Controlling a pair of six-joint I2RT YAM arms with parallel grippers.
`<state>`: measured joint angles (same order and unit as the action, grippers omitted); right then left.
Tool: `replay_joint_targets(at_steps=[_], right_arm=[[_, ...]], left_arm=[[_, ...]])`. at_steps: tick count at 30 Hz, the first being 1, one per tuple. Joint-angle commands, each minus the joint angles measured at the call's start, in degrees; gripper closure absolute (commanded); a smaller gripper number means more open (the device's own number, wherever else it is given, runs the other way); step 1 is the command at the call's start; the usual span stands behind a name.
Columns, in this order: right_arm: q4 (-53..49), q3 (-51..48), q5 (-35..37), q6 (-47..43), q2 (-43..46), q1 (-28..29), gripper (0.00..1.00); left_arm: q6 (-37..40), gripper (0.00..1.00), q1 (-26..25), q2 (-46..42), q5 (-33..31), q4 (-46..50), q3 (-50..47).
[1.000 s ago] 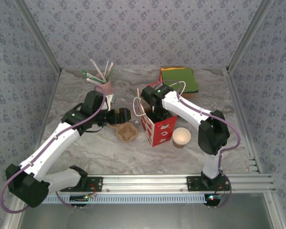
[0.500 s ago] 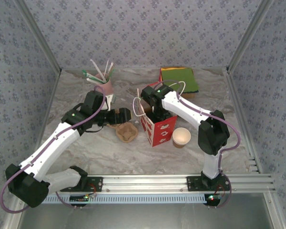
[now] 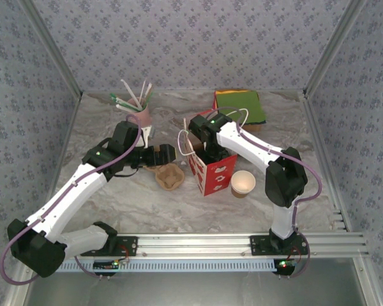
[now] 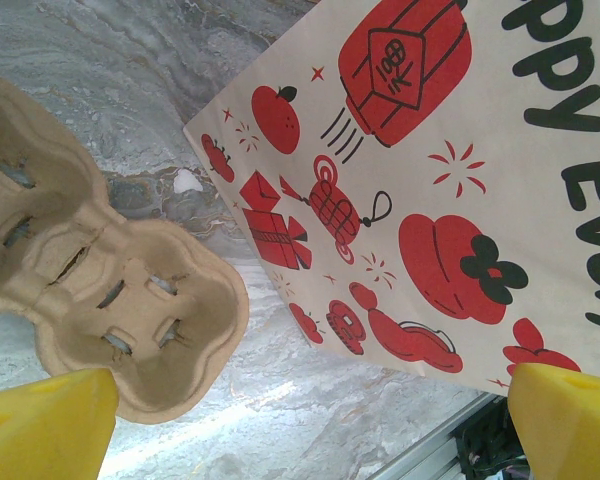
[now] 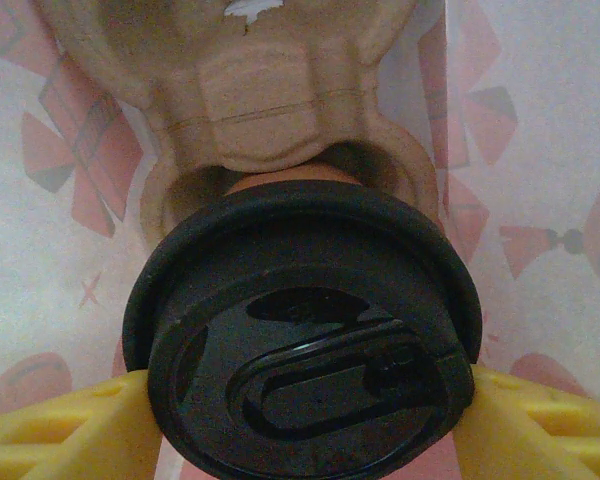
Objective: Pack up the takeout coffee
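Note:
The takeout coffee [image 5: 305, 350], a brown cup under a round black lid, is inside the red-and-white paper bag [image 3: 212, 173]. My right gripper [image 5: 300, 425] is shut on it, with a yellow finger pressed against each side of the lid. Just under the cup lies a pulp cup carrier [image 5: 270, 90] inside the bag; whether the cup rests in its pocket I cannot tell. From above, the right gripper [image 3: 210, 152] reaches down into the bag's mouth. My left gripper [image 4: 305, 430] hangs open over the marble, between a second pulp carrier [image 4: 90, 290] and the bag's printed side [image 4: 430, 180].
A lidless brown cup [image 3: 242, 183] stands right of the bag. A pink cup of straws [image 3: 139, 116] is at the back left, and a green and red napkin stack [image 3: 240, 105] at the back right. The table carrier [image 3: 169, 176] lies left of the bag.

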<state>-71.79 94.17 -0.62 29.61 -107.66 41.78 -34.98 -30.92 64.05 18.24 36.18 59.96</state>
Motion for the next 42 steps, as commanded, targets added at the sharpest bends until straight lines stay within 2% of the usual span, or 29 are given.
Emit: replay_joint_targets(at_steps=[1,42], right_arm=[[-1.28,-0.70,1.15,1.07,-0.98,0.65,0.28],[-1.34,-0.83,1.16,1.42,-0.80,0.68,0.24]], left_arm=[[0.59,0.00,-0.34,-1.12,0.31,-0.72,1.03],[0.76,0.00,-0.35,-1.12,0.28,-0.46,1.12]])
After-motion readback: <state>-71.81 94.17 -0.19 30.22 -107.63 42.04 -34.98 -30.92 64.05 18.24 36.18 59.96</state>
